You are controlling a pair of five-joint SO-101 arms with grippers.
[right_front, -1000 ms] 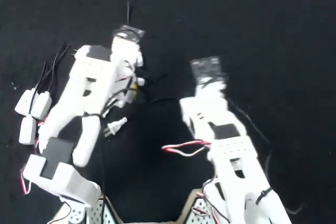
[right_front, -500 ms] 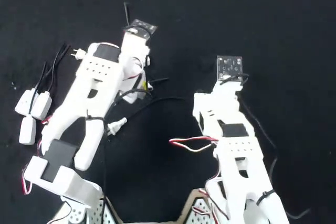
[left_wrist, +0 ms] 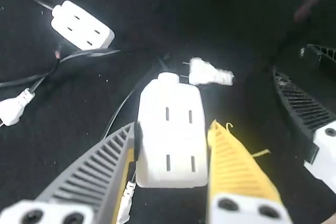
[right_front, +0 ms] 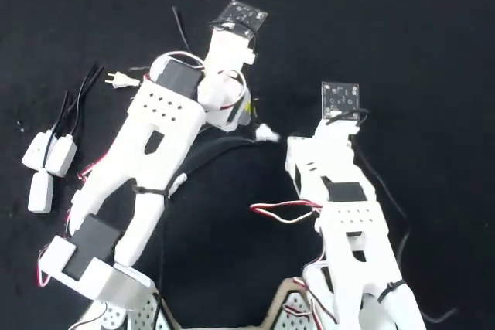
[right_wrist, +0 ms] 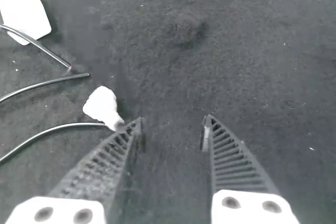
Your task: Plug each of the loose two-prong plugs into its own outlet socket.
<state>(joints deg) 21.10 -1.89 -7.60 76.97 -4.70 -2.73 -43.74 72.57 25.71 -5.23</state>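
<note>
**Left end effector**: mine, clamped on a white outlet block, with the grey finger on one flank and the yellow finger on the other. The left wrist view shows the block's slots facing the camera. In the high view my own wrist covers this grip, upper centre of frame.

**Right end effector**: mine, fingers apart and holding nothing, over the bare black bench.

**Loose plug**: white, lying just beyond the far end of the held block, not inserted.
- Right wrist view: it sits at one fingertip; I cannot tell whether they touch.
- High view: it is a small white shape between my two arms.

**Second outlet block**: upper left of the left wrist view, slots up, on a black cord.

**Corded plug**: upper left of the high view, prongs pointing toward the left edge.

**Three outlet blocks**: grouped at the left edge of the high view, well apart from both end effectors.
</note>
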